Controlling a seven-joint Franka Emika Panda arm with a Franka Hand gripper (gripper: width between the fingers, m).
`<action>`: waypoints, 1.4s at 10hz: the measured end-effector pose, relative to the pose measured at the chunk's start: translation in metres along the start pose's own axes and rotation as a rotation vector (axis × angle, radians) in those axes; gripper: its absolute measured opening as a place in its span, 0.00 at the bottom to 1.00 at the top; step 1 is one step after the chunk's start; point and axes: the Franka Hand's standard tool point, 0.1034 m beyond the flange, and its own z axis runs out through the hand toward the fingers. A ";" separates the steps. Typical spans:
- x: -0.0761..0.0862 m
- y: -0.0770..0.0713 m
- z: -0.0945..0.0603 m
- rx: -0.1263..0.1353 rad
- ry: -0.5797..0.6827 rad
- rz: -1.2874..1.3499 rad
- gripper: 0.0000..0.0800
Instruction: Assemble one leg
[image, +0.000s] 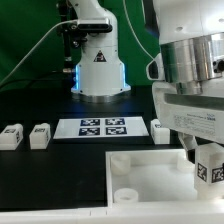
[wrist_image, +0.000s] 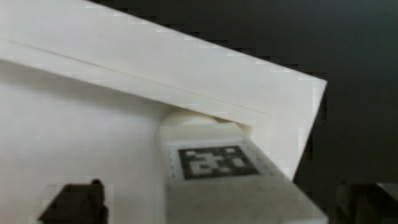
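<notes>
A leg (wrist_image: 217, 160), a small white block with a black-and-white tag, stands at a corner of the large white panel (wrist_image: 107, 120). My gripper (wrist_image: 222, 205) is open above it. Its dark fingertips (wrist_image: 71, 203) stand wide on either side and do not touch the leg. In the exterior view the gripper (image: 203, 158) hangs over the panel's (image: 150, 185) right part, with the tagged leg (image: 208, 168) showing just below it. Two more legs (image: 10, 137) (image: 39, 135) lie at the exterior view's left, and another (image: 160, 128) sits by the marker board.
The marker board (image: 103, 127) lies behind the panel, in front of the robot base (image: 98, 70). Round sockets (image: 118, 160) (image: 125, 195) show on the panel's left corners. The table top is black.
</notes>
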 end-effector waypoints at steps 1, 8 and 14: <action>-0.002 0.001 0.000 -0.010 0.005 -0.202 0.81; -0.007 0.000 -0.001 -0.075 0.014 -1.094 0.81; -0.001 0.001 -0.002 -0.086 0.038 -0.979 0.37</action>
